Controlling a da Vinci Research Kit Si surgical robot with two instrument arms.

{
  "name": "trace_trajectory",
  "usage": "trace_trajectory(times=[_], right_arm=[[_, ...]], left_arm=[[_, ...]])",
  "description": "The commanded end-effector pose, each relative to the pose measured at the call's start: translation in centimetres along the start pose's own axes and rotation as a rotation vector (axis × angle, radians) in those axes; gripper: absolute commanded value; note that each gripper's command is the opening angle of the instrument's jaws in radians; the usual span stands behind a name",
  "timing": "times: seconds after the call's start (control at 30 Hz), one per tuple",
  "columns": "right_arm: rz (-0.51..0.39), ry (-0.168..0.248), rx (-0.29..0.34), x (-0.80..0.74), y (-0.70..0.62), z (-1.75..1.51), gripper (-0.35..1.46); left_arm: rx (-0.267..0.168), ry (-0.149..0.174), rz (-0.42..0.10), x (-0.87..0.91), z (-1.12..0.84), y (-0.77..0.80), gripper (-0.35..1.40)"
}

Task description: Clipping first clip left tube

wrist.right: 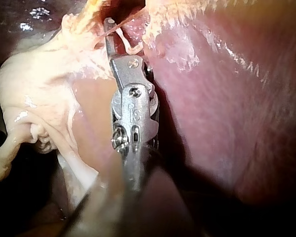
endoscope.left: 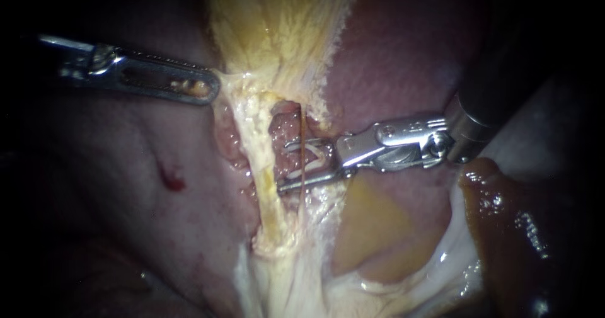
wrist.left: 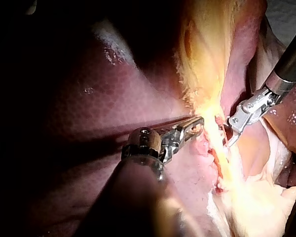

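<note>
The gap around the thin tube [endoscope.left: 304, 143] is tight: a pale tissue band [endoscope.left: 261, 179] walls its left, the liver [endoscope.left: 403, 60] edge its right, and my right instrument [endoscope.left: 283, 167] spans it. My left instrument [endoscope.left: 213, 91], clamped on that band, blocks the upper left. I see free room over the liver lower left.

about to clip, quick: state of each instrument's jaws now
Left instrument: shut on tissue.
Right instrument: open, tube not between the jaws.

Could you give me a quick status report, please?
Left instrument jaws shut on pale tissue. Right instrument jaws open behind the thin tube. Tube not yet clipped. Nothing in the way.
</note>
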State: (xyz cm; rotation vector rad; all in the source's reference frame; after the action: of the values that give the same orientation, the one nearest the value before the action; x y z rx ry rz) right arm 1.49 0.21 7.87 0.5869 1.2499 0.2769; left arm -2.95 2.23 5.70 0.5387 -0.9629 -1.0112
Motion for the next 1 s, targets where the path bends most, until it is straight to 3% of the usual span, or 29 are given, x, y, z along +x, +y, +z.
trace_trajectory(times=[0.03, 0.5, 1.0], right_arm=[[0.0, 0.0, 0.0, 0.0, 0.0, 0.0, 0.49], [0.0, 0.0, 0.001, -0.01, -0.01, -0.02, 0.49], [-0.002, 0.0, 0.017, -0.07, -0.09, -0.32, 0.49]], left_arm=[[0.0, 0.0, 0.0, 0.0, 0.0, 0.0, -0.35], [0.0, 0.0, 0.0, 0.0, 0.0, 0.0, -0.35], [0.001, 0.0, 0.001, 0.01, -0.02, 0.0, -0.35]])
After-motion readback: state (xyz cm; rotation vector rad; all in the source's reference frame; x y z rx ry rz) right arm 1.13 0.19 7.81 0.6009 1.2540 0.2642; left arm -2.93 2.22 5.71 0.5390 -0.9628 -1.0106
